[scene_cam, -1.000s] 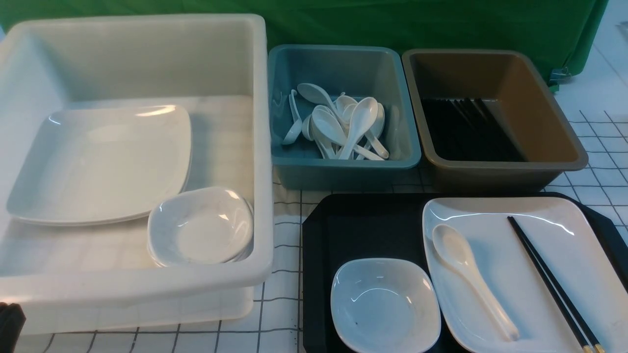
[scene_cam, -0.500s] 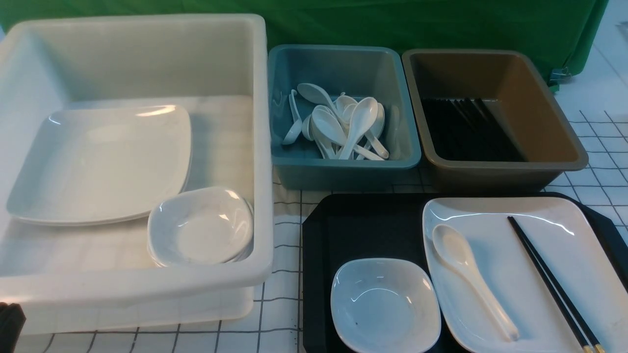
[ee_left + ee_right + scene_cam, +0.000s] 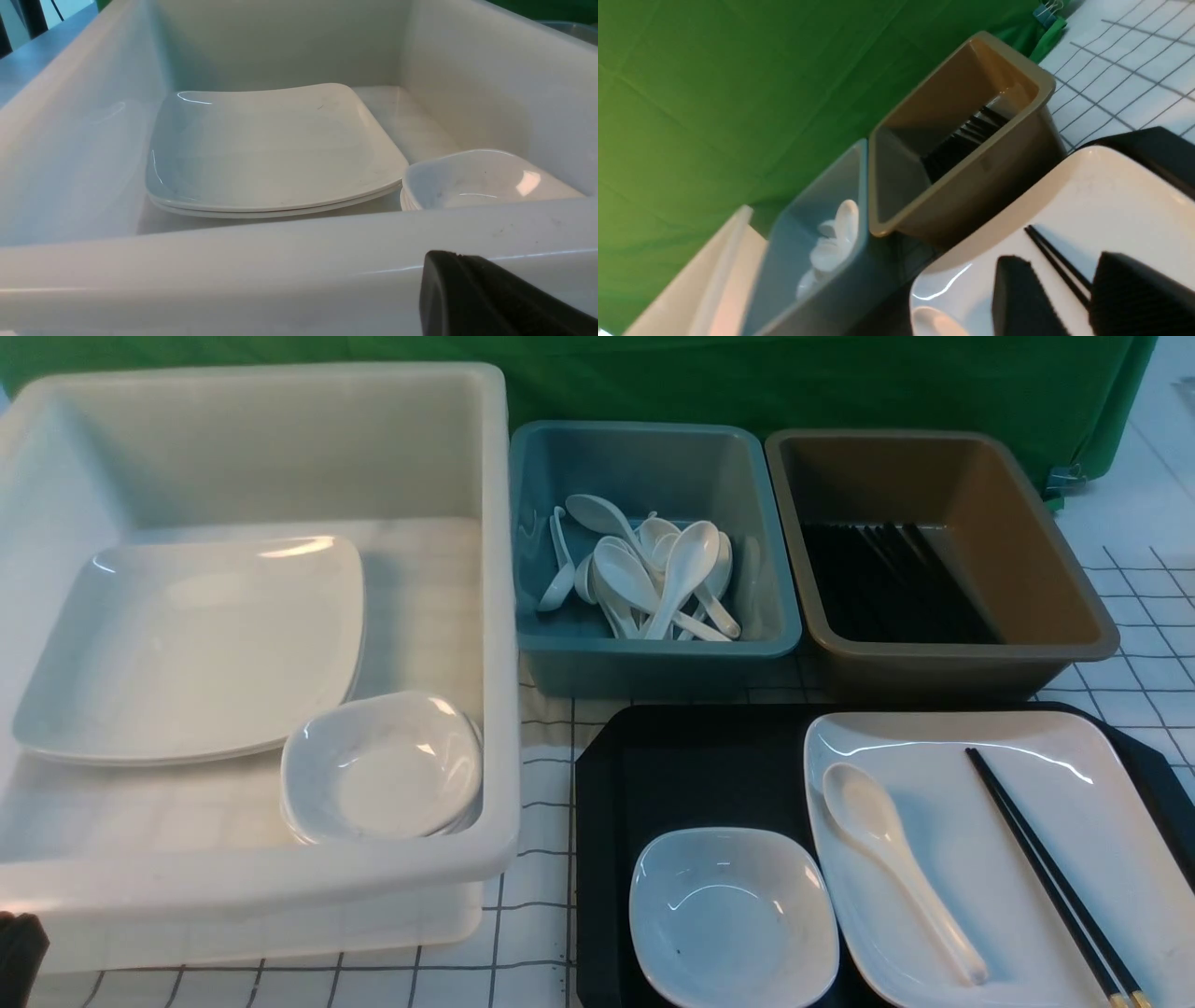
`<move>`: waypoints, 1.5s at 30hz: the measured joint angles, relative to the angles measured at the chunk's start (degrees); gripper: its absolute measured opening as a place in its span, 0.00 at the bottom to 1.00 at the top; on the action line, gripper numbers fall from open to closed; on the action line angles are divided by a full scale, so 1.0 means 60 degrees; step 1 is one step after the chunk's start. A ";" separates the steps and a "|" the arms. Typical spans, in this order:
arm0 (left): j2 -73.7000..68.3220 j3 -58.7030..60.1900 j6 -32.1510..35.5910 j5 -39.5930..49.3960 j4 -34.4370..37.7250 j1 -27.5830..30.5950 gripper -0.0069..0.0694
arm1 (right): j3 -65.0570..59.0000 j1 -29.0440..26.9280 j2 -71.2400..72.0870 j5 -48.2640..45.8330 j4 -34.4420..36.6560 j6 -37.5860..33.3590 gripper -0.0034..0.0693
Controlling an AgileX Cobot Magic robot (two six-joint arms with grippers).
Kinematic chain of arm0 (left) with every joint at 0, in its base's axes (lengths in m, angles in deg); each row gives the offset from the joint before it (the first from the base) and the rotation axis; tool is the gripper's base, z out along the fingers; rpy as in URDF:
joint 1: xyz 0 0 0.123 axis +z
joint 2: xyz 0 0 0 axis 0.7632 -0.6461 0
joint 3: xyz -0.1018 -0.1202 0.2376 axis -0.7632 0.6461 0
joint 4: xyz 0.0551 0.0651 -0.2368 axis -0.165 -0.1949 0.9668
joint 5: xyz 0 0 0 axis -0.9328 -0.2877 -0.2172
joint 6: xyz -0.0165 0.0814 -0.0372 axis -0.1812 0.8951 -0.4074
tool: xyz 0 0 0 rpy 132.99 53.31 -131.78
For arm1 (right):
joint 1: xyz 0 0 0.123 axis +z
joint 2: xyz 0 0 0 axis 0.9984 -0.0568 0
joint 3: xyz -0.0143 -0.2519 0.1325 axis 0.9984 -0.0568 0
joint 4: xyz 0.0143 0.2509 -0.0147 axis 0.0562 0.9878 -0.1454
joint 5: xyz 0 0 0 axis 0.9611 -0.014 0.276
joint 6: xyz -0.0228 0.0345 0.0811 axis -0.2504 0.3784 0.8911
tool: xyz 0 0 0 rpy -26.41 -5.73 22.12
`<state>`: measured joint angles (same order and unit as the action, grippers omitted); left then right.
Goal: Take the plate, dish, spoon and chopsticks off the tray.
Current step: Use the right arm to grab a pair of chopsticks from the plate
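Right wrist view: R end effector [image 3: 1057,284] released, chopsticks [image 3: 1043,245] on plate [image 3: 1092,196] on tray [image 3: 1157,149] dead ahead, long axis running btwn its jaws; L end effector [image 3: 467,298] clenched, well off at white bin [image 3: 280,261].

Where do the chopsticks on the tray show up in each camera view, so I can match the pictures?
Front view: chopsticks lie diagonally on the plate's right part, lower right of the picture.
Left wrist view: not in it.
Right wrist view: chopsticks lie on the plate, between the fingers of the right gripper, nearer than the brown bin.
Shared landmark: the white bin, seen in all three.
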<state>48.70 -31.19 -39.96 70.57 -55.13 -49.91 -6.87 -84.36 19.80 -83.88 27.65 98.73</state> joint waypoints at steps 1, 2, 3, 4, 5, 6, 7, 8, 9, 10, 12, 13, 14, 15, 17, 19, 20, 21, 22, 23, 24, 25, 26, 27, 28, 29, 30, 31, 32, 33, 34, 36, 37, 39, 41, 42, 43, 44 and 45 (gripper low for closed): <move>0.0000 0.0000 0.0000 0.0000 0.0000 0.0000 0.12 | 0.0000 0.0000 0.0000 0.0015 0.0003 0.0025 0.38; 0.0000 0.0000 0.0000 0.0000 0.0000 0.0000 0.12 | 0.0000 0.0000 0.0000 0.0068 0.0067 0.0127 0.38; 0.0000 0.0000 0.0000 0.0000 0.0000 0.0000 0.12 | 0.0000 0.0000 0.0000 0.0104 0.0146 0.0165 0.38; 0.0000 0.0000 0.0000 0.0000 0.0000 0.0000 0.12 | 0.0008 0.0028 0.0000 0.0130 0.0188 0.0151 0.36; 0.0000 0.0000 0.0000 0.0000 0.0000 0.0000 0.12 | 0.0096 0.0076 0.0006 0.0121 0.0220 0.0043 0.33; 0.0000 0.0000 0.0000 0.0000 0.0000 0.0000 0.12 | 0.0316 0.0111 0.0006 0.0108 0.0218 -0.0232 0.28; 0.0000 0.0000 0.0000 0.0000 0.0000 0.0000 0.12 | 0.0677 0.0138 -0.0026 0.0096 0.0218 -0.0640 0.24; 0.0000 0.0000 0.0000 0.0000 0.0000 0.0000 0.12 | 0.0764 0.0136 -0.0044 0.0096 0.0218 -0.0725 0.21; 0.0000 0.0000 0.0000 0.0000 0.0000 0.0000 0.12 | 0.1148 0.0173 -0.0191 0.0069 0.0218 -0.1141 0.16; 0.0000 0.0000 0.0000 0.0000 -0.0008 0.0000 0.12 | 0.2039 0.0174 -0.0627 -0.0178 0.0209 -0.1957 0.10; 0.0000 0.0000 0.0000 0.0000 -0.0008 0.0000 0.12 | 0.3230 0.0174 -0.1506 -0.0964 0.0167 -0.2970 0.08; 0.0000 0.0000 0.0000 0.0000 -0.0008 0.0000 0.12 | 0.3693 0.0174 -0.1961 -0.1425 0.0165 -0.3476 0.07; 0.0000 0.0000 0.0000 0.0000 -0.0018 0.0000 0.12 | 0.4248 0.0174 -0.2583 -0.2118 0.0156 -0.3939 0.07; 0.0000 0.0000 0.0000 0.0000 -0.0019 0.0000 0.12 | 0.4459 0.0174 -0.2718 -0.2270 0.0140 -0.4029 0.07; 0.0000 0.0000 0.0000 0.0000 -0.0030 0.0000 0.12 | 0.5619 0.0174 -0.4591 -0.4467 0.0124 -0.4869 0.07; 0.0000 0.0000 0.0000 0.0000 -0.0030 0.0000 0.12 | 0.6145 0.0174 -0.6140 -0.5898 0.0114 -0.5425 0.08; 0.0000 0.0000 0.0000 0.0000 -0.0030 0.0000 0.12 | 0.6181 0.0174 -0.6294 -0.6009 0.0114 -0.5477 0.08; 0.0000 0.0000 0.0000 0.0000 -0.0030 0.0000 0.12 | 0.6376 0.0174 -0.7314 -0.6564 0.0105 -0.5862 0.12; 0.0000 0.0000 0.0000 0.0000 -0.0030 0.0000 0.12 | 0.6465 0.0174 -0.7995 -0.6783 0.0096 -0.6135 0.16; 0.0000 0.0000 0.0000 0.0000 -0.0030 0.0000 0.12 | 0.6535 0.0174 -0.8645 -0.6905 0.0086 -0.6388 0.21; 0.0000 0.0000 0.0000 0.0000 -0.0030 0.0000 0.12 | 0.6615 0.0174 -0.9375 -0.7004 0.0079 -0.6619 0.27; 0.0000 0.0000 0.0000 0.0000 -0.0030 0.0000 0.12 | 0.6711 0.0174 -0.9943 -0.7071 0.0075 -0.6778 0.34; 0.0000 0.0000 0.0000 0.0000 -0.0030 0.0000 0.12 | 0.6731 0.0174 -1.0055 -0.7077 0.0066 -0.6778 0.35; 0.0000 0.0000 0.0000 0.0000 -0.0030 0.0000 0.12 | 0.6895 0.0174 -1.0772 -0.7114 0.0016 -0.6939 0.45; 0.0000 0.0000 0.0000 0.0000 -0.0030 0.0000 0.12 | 0.7038 0.0174 -1.1232 -0.7123 -0.0058 -0.7031 0.50; 0.0000 0.0000 0.0000 0.0000 -0.0030 0.0000 0.12 | 0.7266 0.0174 -1.1727 -0.7113 -0.0189 -0.7103 0.56; 0.0000 0.0000 0.0000 0.0000 -0.0030 0.0000 0.12 | 0.7266 0.0174 -1.1804 -0.7113 -0.0213 -0.7103 0.56; 0.0000 0.0000 0.0000 0.0000 -0.0030 0.0000 0.12 | 0.7515 0.0174 -1.2315 -0.7113 -0.0421 -0.7114 0.59; 0.0000 0.0000 0.0000 0.0000 -0.0030 0.0000 0.12 | 0.7653 0.0174 -1.2718 -0.7103 -0.0588 -0.7114 0.60; 0.0000 0.0000 0.0000 0.0000 -0.0030 0.0000 0.12 | 0.7747 0.0174 -1.2907 -0.7103 -0.0662 -0.7114 0.61; 0.0000 0.0000 0.0000 0.0000 -0.0030 0.0000 0.12 | 0.7858 0.0174 -1.3315 -0.7103 -0.0745 -0.7114 0.61; 0.0000 0.0000 0.0000 0.0000 -0.0030 0.0000 0.12 | 0.7987 0.0174 -1.3836 -0.7084 -0.0829 -0.7125 0.62; 0.0000 0.0000 0.0000 0.0000 -0.0030 0.0000 0.12 | 0.8028 0.0174 -1.4028 -0.7075 -0.0850 -0.7135 0.62; 0.0000 0.0000 0.0000 0.0000 -0.0030 0.0000 0.12 | 0.8046 0.0174 -1.4428 -0.7013 -0.0886 -0.7166 0.62; 0.0000 0.0000 0.0000 0.0000 -0.0030 0.0000 0.12 | 0.8046 0.0174 -1.4813 -0.6981 -0.0914 -0.7228 0.62; 0.0000 0.0000 0.0000 0.0000 -0.0030 0.0000 0.12 | 0.8046 0.0174 -1.4977 -0.6978 -0.0914 -0.7263 0.62; 0.0000 0.0000 0.0000 0.0000 -0.0030 0.0000 0.12 | 0.8046 0.0174 -1.5066 -0.6953 -0.0914 -0.7286 0.62; 0.0000 0.0000 0.0000 0.0000 -0.0030 0.0000 0.12 | 0.8046 0.0174 -1.5219 -0.6903 -0.0914 -0.7297 0.62; 0.0000 0.0000 0.0000 0.0000 -0.0030 0.0000 0.12 | 0.8046 0.0174 -1.5305 -0.6853 -0.0914 -0.7300 0.62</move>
<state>48.70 -31.19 -39.96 70.57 -55.31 -49.91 41.41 -83.32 -72.03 -125.00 22.17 54.93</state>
